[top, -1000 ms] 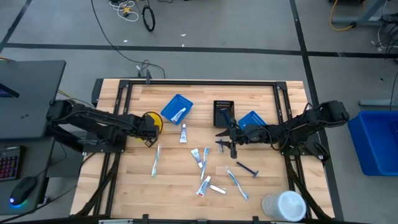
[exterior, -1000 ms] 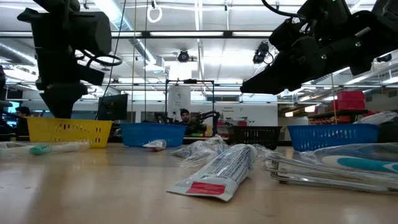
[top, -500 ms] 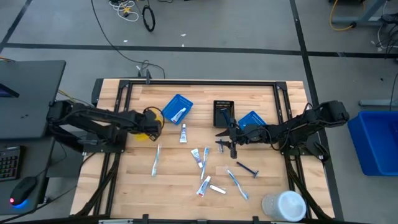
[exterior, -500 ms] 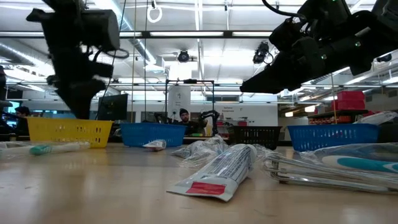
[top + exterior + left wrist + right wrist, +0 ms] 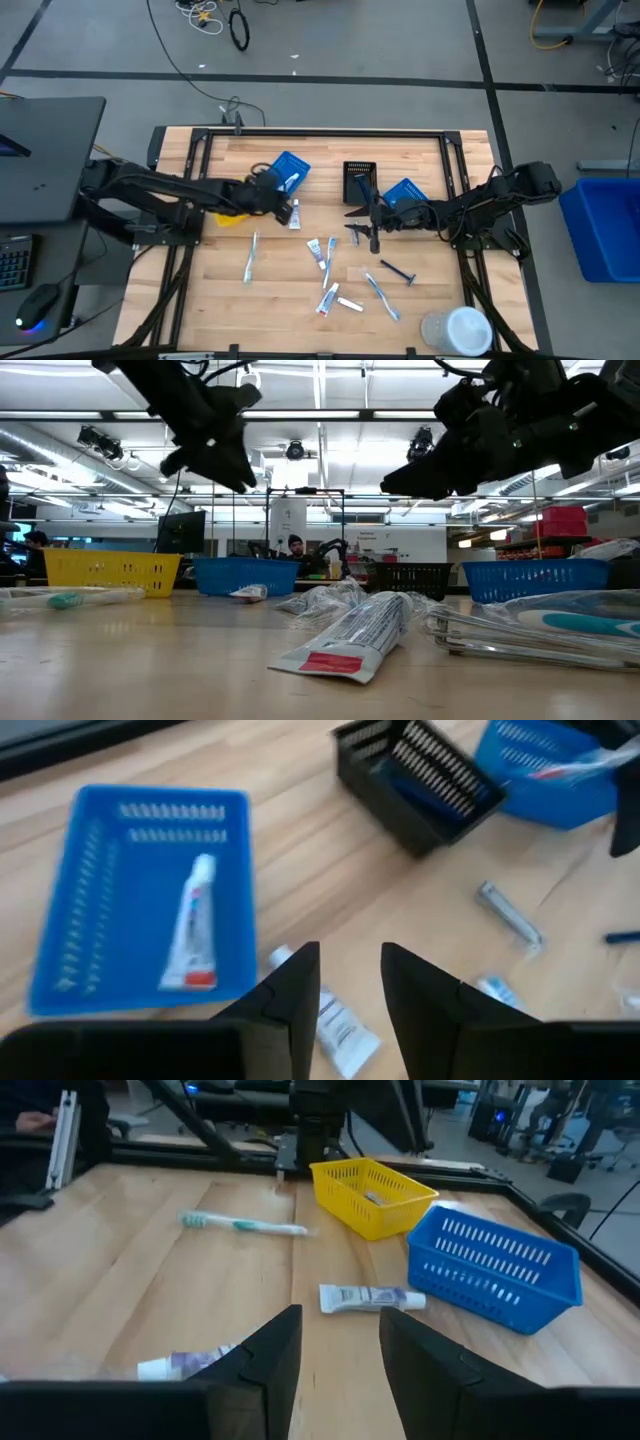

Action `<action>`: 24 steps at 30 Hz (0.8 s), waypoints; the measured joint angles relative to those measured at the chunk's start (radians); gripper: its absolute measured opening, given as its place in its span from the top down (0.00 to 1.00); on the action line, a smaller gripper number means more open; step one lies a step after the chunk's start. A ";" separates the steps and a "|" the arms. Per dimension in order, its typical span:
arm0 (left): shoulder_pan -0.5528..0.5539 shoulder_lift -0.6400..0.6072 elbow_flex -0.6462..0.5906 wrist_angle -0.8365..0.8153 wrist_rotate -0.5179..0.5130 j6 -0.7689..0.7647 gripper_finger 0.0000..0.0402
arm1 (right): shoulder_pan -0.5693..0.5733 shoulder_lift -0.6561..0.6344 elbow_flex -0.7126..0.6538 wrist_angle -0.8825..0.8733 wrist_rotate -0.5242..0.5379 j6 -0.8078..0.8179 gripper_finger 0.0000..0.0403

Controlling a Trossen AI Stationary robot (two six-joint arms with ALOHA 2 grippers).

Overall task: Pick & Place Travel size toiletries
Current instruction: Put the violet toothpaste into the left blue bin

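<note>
Our left gripper [image 5: 278, 197], fingers apart, hovers centre-frame just left of the toothpaste tube [image 5: 295, 214], whose length runs top-to-bottom.

Left gripper [image 5: 283, 203] moved across table from yellow bin [image 5: 233, 203] toward middle, now beside blue bin [image 5: 285, 173], above white toothpaste tube [image 5: 295, 214]. In low view left arm swung inward, higher up. Fingers [image 5: 295, 992] apart, empty.

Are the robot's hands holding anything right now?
No. The left gripper is open and empty above a toothpaste tube by the blue bin. The right gripper is open and empty too.
</note>
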 joint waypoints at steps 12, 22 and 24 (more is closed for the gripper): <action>-0.017 0.304 -0.001 0.190 -0.014 -0.039 0.60 | 0.000 0.000 0.000 -0.134 0.001 0.031 0.64; -0.017 0.446 0.001 0.191 0.031 -0.237 0.51 | 0.000 0.000 0.000 -0.189 0.000 0.052 0.64; -0.017 0.470 0.002 0.205 0.036 -0.266 0.51 | 0.000 0.000 0.000 -0.190 0.000 0.054 0.64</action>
